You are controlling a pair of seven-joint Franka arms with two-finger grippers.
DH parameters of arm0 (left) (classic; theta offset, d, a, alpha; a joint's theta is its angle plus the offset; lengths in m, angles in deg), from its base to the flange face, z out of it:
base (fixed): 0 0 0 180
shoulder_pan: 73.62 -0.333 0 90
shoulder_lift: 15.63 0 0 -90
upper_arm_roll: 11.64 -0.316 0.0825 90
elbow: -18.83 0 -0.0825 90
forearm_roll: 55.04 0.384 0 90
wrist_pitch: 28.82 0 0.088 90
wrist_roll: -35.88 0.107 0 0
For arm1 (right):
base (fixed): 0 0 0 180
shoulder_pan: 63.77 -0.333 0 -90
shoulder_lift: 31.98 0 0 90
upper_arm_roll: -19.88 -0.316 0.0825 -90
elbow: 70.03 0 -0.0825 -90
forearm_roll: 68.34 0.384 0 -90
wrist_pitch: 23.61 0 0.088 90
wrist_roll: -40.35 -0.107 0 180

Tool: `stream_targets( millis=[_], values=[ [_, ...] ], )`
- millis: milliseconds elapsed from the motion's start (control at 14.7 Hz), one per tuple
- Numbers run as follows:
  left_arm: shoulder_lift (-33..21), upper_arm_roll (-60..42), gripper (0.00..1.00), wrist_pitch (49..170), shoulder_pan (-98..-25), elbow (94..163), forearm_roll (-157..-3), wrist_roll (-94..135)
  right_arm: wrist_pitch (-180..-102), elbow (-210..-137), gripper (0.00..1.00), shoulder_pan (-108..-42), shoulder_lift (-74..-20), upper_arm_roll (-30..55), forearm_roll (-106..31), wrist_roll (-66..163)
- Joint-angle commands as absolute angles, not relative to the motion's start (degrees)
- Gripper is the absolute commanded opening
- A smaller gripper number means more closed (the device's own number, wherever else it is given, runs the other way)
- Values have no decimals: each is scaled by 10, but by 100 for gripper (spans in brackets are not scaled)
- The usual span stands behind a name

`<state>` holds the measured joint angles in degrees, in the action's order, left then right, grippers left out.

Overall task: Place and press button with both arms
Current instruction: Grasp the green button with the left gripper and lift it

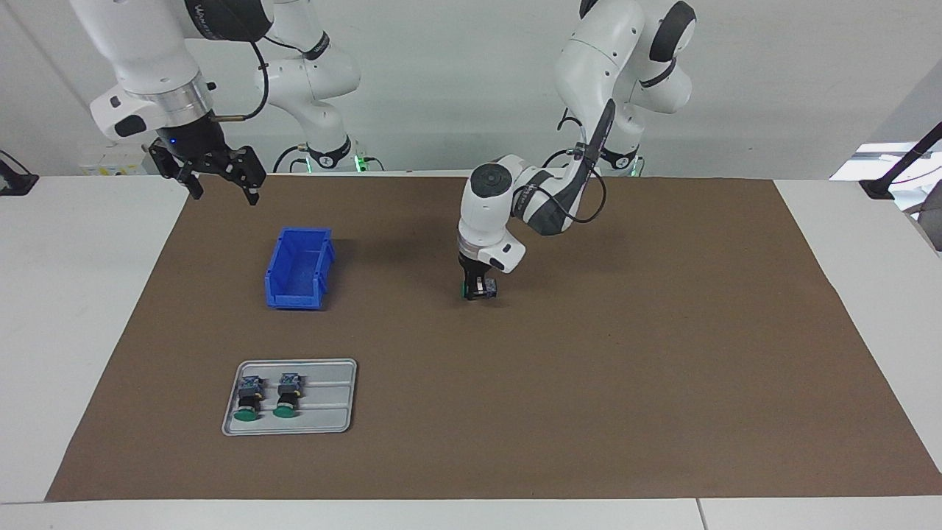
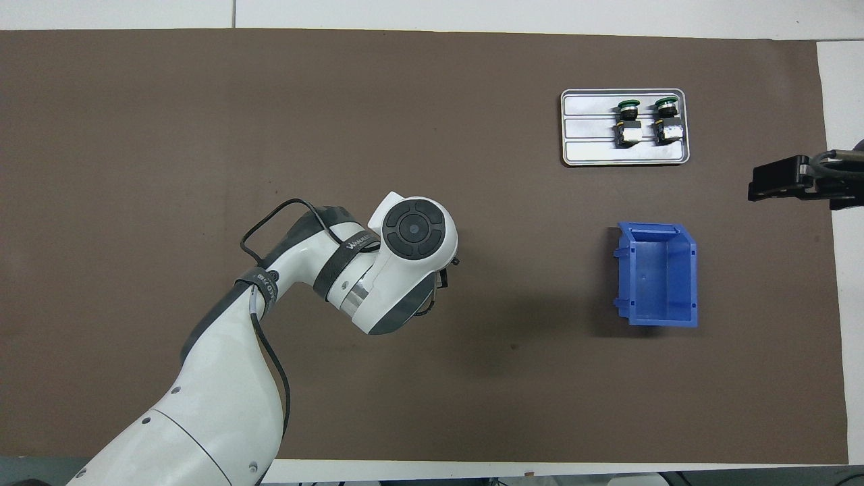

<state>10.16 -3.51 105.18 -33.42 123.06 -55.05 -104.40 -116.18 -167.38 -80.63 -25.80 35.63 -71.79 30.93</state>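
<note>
A button (image 1: 490, 289) lies on its side on the brown mat near the table's middle, green cap toward the right arm's end. My left gripper (image 1: 478, 291) reaches straight down onto it, its fingers shut on the button's black body. In the overhead view the left arm's wrist (image 2: 405, 263) hides both gripper and button. My right gripper (image 1: 224, 193) hangs open and holds nothing, high over the mat's edge at the right arm's end; part of it (image 2: 776, 182) shows in the overhead view. Two more buttons (image 1: 249, 397) (image 1: 287, 394) lie in a grey tray (image 1: 331, 397).
A blue bin (image 1: 298, 269) (image 2: 658, 273) holding nothing stands nearer to the robots than the grey tray (image 2: 624, 154), both toward the right arm's end. The brown mat (image 1: 662, 368) covers most of the white table.
</note>
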Motion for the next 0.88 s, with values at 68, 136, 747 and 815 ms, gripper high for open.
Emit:
stream_targets(
  millis=[68, 136, 747, 815],
  values=[
    [92, -44, 1, 1015, -331, 1207, -536, -1055, -1161, -1684, 99, -800, -248, 353, -717, 316],
    [88, -45, 1, 1001, -334, 1193, -536, -1053, -1161, -1684, 99, -800, -248, 353, -717, 316],
    [-10, -40, 0, 1003, -432, 1202, -679, -929, -1161, -1684, 99, -800, -248, 353, -717, 316],
    [-13, -41, 0, 1001, -436, 1204, -725, -880, -1161, -1684, 99, -800, -248, 352, -717, 316]
  ],
)
